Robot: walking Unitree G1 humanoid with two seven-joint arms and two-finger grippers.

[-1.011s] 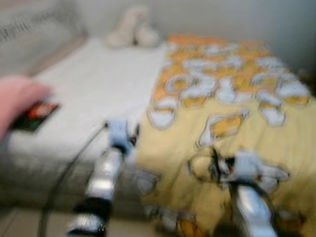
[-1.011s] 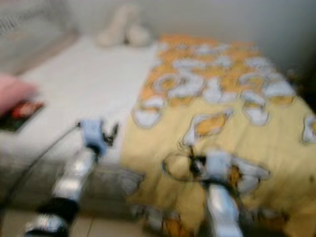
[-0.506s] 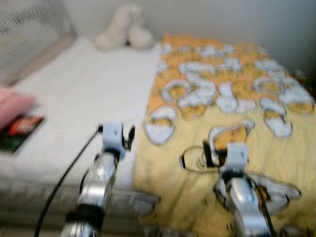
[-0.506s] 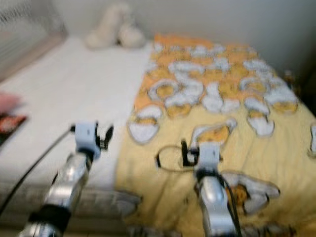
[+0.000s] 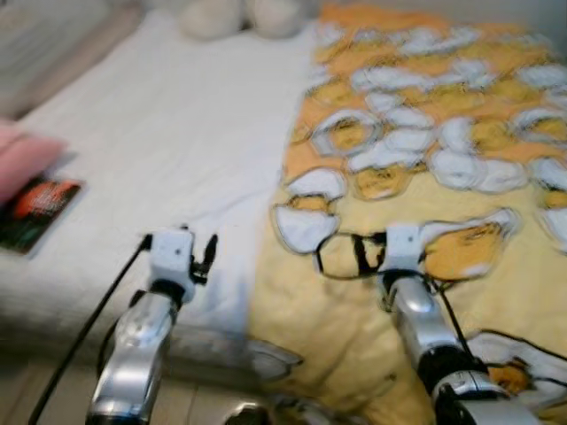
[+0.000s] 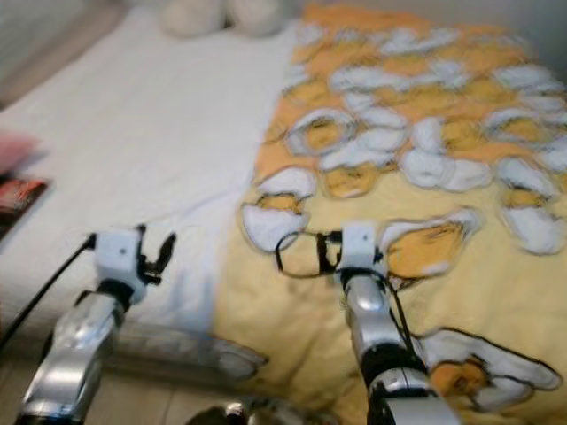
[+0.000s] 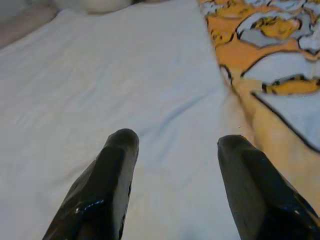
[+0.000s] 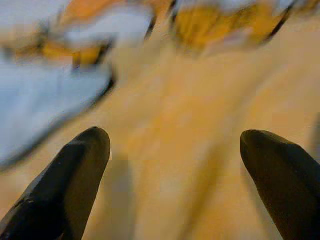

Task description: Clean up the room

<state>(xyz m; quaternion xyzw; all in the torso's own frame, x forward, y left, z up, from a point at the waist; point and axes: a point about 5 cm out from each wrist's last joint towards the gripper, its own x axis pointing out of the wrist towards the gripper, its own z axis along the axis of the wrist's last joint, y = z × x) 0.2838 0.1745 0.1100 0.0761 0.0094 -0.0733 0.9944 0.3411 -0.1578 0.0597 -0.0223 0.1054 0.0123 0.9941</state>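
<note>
A bed lies before me with a white sheet (image 5: 177,133) on its left half and a yellow blanket (image 5: 425,133) printed with white and orange egg shapes on its right half. My left gripper (image 5: 205,257) hovers open over the sheet near the bed's front edge, close to the blanket's border; its fingers (image 7: 117,165) are spread with nothing between them. My right gripper (image 5: 354,254) hangs open low over the blanket's left part, its fingertips (image 8: 87,150) wide apart above the yellow cloth.
A dark book with a red cover (image 5: 37,211) lies at the bed's left edge, beside a pink soft thing (image 5: 22,159). A cream plush toy (image 5: 239,13) sits at the far end. Pale floor (image 5: 27,398) runs along the bed's front.
The view has come closer to the bed and tipped down. Both arms now reach further over the bed, the right gripper nearer the blanket's left border.
</note>
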